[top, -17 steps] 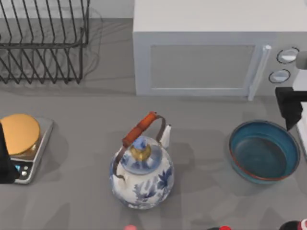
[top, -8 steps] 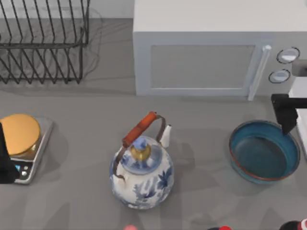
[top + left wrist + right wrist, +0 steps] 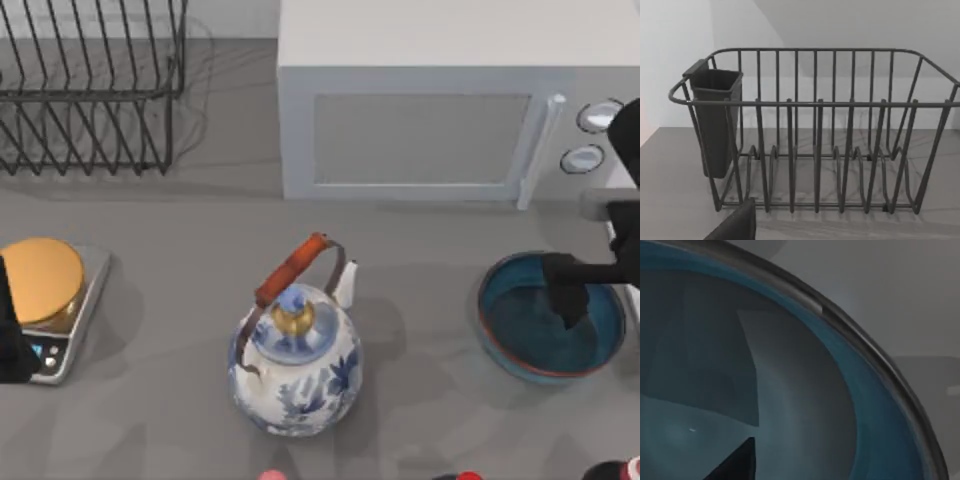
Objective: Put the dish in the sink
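We find our right gripper [image 3: 567, 290] over the dish [image 3: 520, 335], jaw state indeterminable, microwave [image 3: 440, 110] just behind, teapot [image 3: 295, 365] well apart, our left arm parked beside the scale [image 3: 75, 310].

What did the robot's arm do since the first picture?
The right gripper slid from the table's right edge, beside the microwave, down and leftward until it hangs over the inside of the dish. It holds nothing yet. The dish, teapot, scale and rack stayed put, and the left arm stayed parked at the left edge.
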Tool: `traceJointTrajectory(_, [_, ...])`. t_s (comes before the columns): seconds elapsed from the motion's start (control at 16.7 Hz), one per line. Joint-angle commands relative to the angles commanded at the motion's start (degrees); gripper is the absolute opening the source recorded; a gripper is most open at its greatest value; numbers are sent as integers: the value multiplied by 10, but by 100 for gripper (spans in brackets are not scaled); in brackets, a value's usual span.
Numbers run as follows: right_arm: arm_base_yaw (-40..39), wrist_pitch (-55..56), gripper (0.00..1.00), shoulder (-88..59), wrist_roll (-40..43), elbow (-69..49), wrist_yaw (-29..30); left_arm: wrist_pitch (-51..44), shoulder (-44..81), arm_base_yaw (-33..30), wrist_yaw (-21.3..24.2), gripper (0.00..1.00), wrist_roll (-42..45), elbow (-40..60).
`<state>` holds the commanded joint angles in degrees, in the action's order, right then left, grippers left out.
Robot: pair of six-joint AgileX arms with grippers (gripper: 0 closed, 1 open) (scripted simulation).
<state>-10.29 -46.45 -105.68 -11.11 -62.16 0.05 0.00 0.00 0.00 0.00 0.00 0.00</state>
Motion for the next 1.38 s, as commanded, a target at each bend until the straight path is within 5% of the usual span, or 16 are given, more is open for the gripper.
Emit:
traceJointTrajectory(0.24, [0,1,100,0,0,1,0,0,0,0,0,100,0,0])
traceJointTrajectory(1.02, [0,1,2,0,0,1,0,0,0,0,0,100,0,0])
traceJointTrajectory(1.38, [0,1,0,0,0,1,0,0,0,0,0,100,0,0])
